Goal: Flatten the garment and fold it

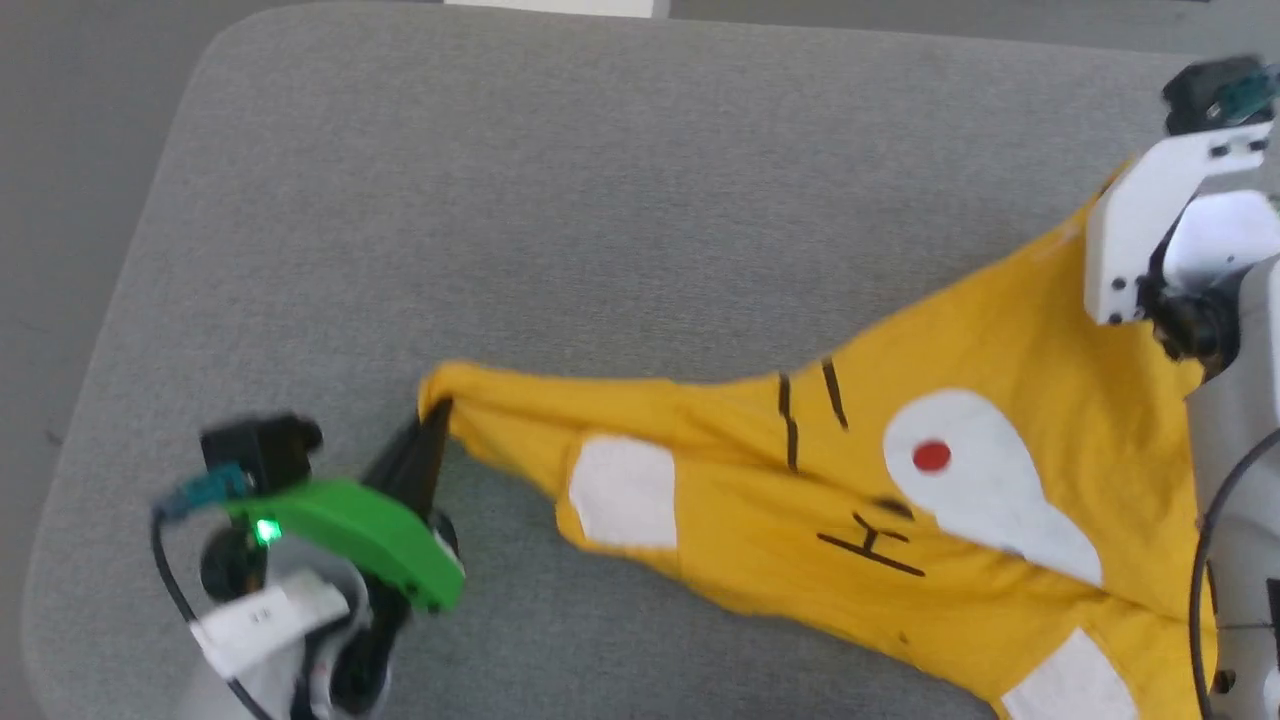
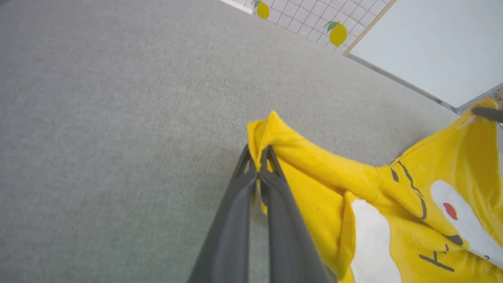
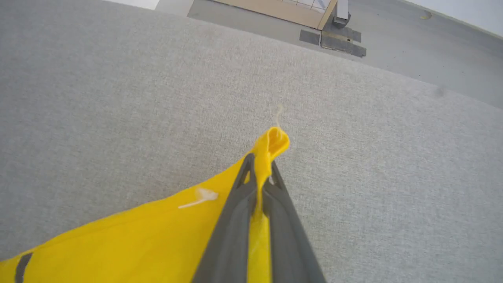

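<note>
**Gripping both ends: bright yellow cotton T-shirt (image 1: 850,480) with a cartoon face print, held between two grippers**

Position: the T-shirt lies on the right half of a grey fabric-covered table (image 1: 600,200) with rounded corners. It runs in a slanted band from near the table's middle up to the right edge. It is not flat. The cloth is bunched and folded over itself, and a thick ridge runs along its upper edge. Print side is up: white patches, one red dot, short black stripes and a few thin black lines.

Left gripper (image 1: 435,415): its two long dark fingers are closed on the bunched left end of the T-shirt. In the left wrist view the fingertips (image 2: 257,157) meet with yellow cloth squeezed between them, and a small peak of fabric stands just past the tips. A green plastic cover (image 1: 350,530) with a lit green lamp sits on this wrist.

Right gripper (image 3: 262,165): its jaws are clamped on the other end of the T-shirt. A narrow strip of yellow cloth runs between the fingers, and a rolled nub pokes out beyond the tips, trailing a loose pale thread. From the head camera a white bracket (image 1: 1150,220) on this wrist covers the pinch point.

The cloth between the two grips looks taut along its top edge. I cannot tell whether that edge is lifted clear of the table.
</note>
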Motion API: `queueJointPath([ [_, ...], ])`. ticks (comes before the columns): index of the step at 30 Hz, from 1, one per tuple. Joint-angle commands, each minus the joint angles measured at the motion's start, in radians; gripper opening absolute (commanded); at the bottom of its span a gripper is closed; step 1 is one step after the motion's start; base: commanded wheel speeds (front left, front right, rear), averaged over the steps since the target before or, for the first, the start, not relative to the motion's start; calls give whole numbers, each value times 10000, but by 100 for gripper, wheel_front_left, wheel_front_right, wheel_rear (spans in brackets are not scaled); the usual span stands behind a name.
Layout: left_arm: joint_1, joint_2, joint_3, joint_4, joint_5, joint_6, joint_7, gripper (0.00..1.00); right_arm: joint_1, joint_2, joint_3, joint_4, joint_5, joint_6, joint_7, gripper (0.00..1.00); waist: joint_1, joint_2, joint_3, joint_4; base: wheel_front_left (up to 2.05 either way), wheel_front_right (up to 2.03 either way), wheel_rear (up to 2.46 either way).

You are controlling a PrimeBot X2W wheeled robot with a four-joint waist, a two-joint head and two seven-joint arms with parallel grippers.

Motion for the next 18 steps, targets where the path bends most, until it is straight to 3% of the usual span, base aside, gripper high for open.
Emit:
queueJointPath([
  [1, -644, 111, 122, -75, 35, -77, 6, 0, -280, -46, -73, -142, 112, -15, -277, 0, 0, 0, -51, -228, 0, 0, 0],
  [5, -2489, 35, 557, 77, -542, -113, 366, 0, -1058, -139, -195, -425, 166, -15, -833, 0, 0, 0, 98, -467, 0, 0, 0],
  [9, -4862, -341, 1360, 818, -1195, 382, 390, 0, -2146, -234, -246, -625, 123, -15, -1126, 0, 0, 0, 422, -700, 0, 0, 0],
  [10, -6755, -240, 1771, 1632, -1194, 633, 238, 0, -3160, -285, -223, -673, -12, -15, -1359, 0, 0, 0, 814, -987, 0, 0, 0],
  [18, -10820, -207, 2413, 3234, -1122, 980, -778, 0, -5466, -339, -202, -677, -647, -15, -2548, 0, 0, 0, 1710, -1533, 0, 0, 0],
])
